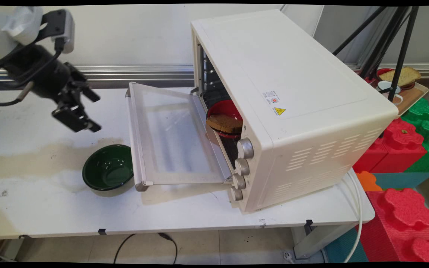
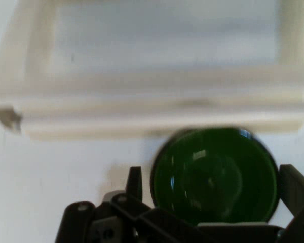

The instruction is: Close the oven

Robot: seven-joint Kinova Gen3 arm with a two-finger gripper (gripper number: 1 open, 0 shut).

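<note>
The white table point(image 1: 184, 219) ran its near edge straight across the main view, with a band of bare top between that edge and everything standing on it. A worn, brownish patch marked the surface on the left. On it sat a round green bowl point(image 1: 108, 172), glossy and shallow, its inside bare; its right rim reached under the outer edge of the oven's door, which hid part of it.

That glass door point(image 1: 173, 137) hung open and lay nearly flat above the tabletop, a cream frame around a clear pane, reaching from the oven's mouth leftward. The cream toaster oven point(image 1: 292, 96) was a boxy metal shell with vent slots along its near side and four round silvery knobs point(image 1: 241, 166) stacked down its front corner. Inside the cavity a red plate point(image 1: 222, 111) held a brown slice of bread point(image 1: 225, 123).

The black gripper point(image 1: 73, 108) hung in the air above the table's left part, over and behind the bowl, touching nothing. Its fingers stood spread, and in the hand view the green bowl point(image 2: 215, 174) showed between them, with the door's frame point(image 2: 152, 114) beyond it. Open tabletop lay left of the bowl.

Farthest off, right of the oven, stood red and green foam blocks point(image 1: 404, 149) with knobbed tops.
</note>
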